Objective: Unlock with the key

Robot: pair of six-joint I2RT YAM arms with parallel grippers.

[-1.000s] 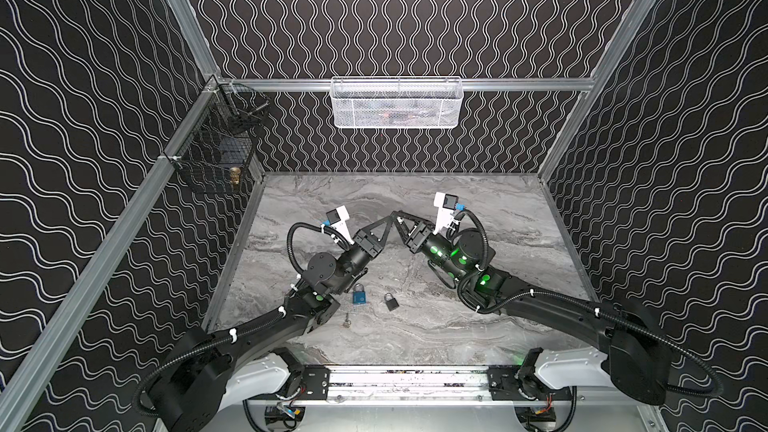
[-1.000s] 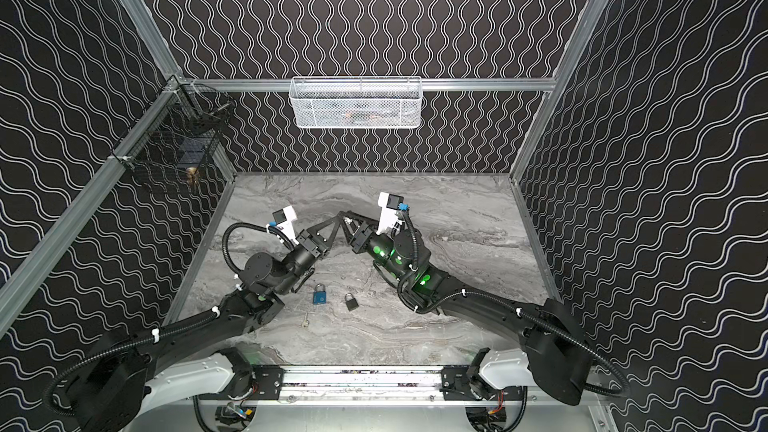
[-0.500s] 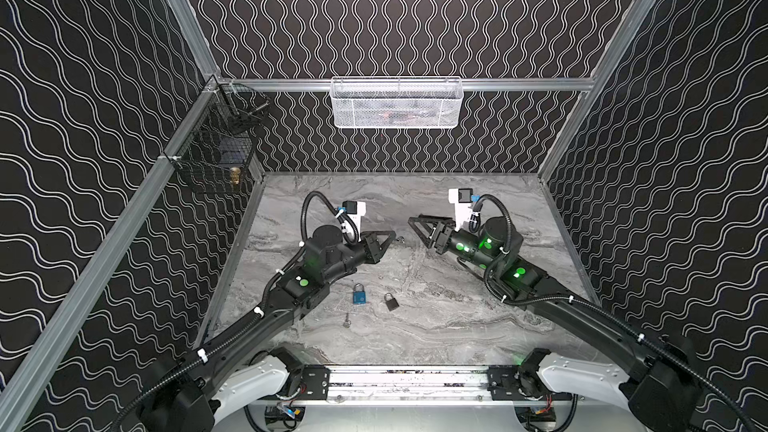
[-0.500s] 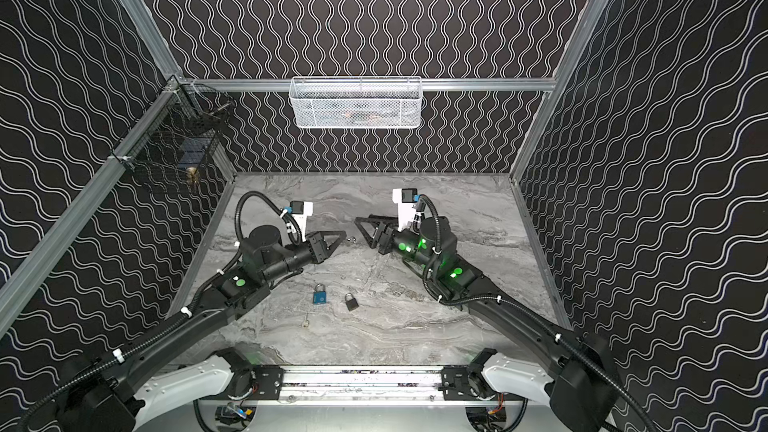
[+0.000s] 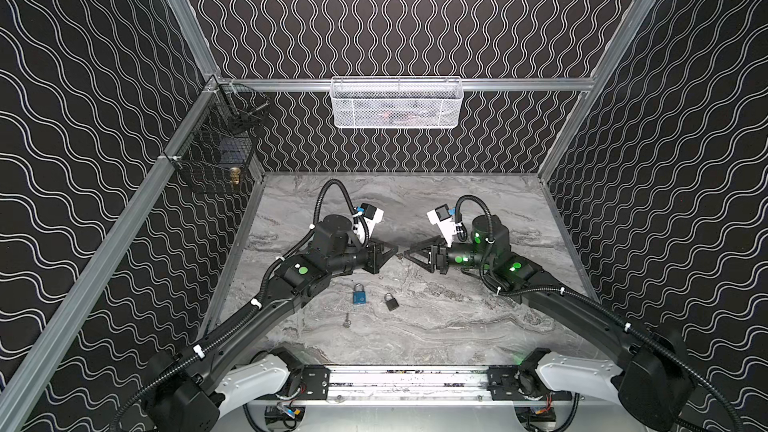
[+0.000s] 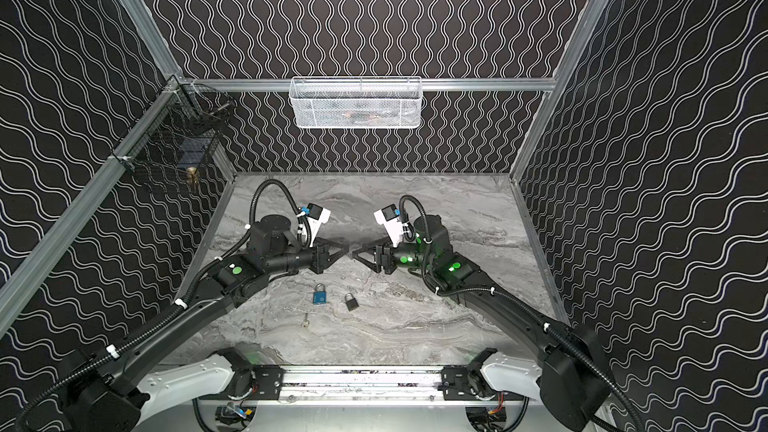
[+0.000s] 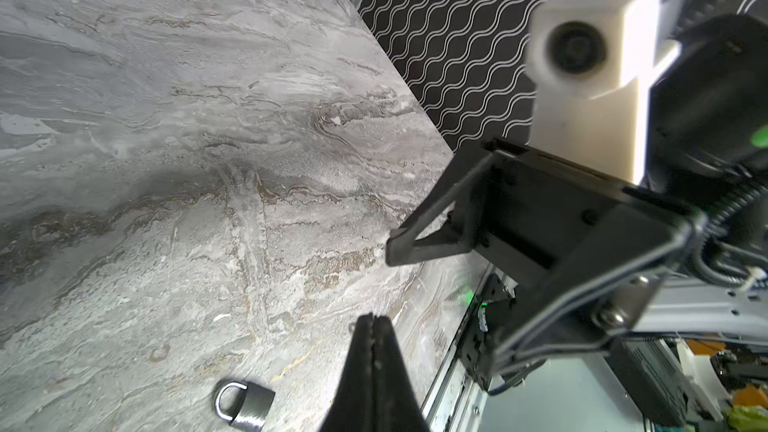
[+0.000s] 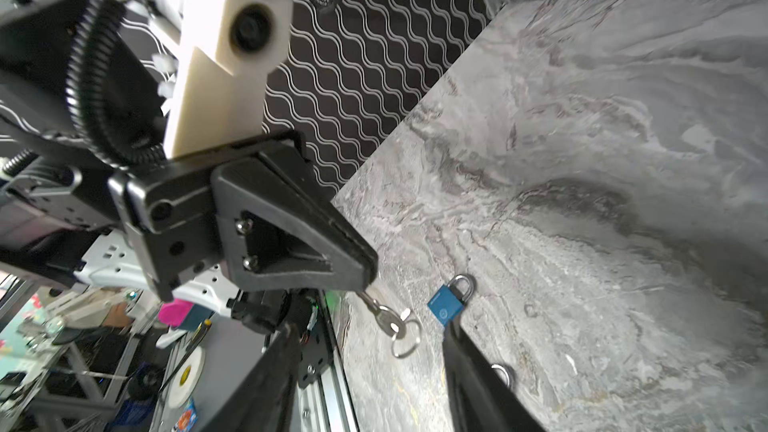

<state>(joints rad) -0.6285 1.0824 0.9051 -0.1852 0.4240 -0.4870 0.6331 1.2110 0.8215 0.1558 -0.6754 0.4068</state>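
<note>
Above the surface point(image 5: 457, 326), the left pincer point(image 5: 395, 252) and the right pincer point(image 5: 408, 255) met tip to tip, the right's jaws apart. The blue padlock point(image 5: 359, 294) lay nearby, apparently locked. The left pincer clamped the key point(image 8: 384, 320); inserting and turning remained.

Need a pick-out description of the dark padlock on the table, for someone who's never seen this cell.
On the grey marble tabletop, look front and centre, where two padlocks lie close together. The dark padlock is the right-hand one in both top views; unlike the blue padlock beside it, its body is smaller and black-grey.
</note>
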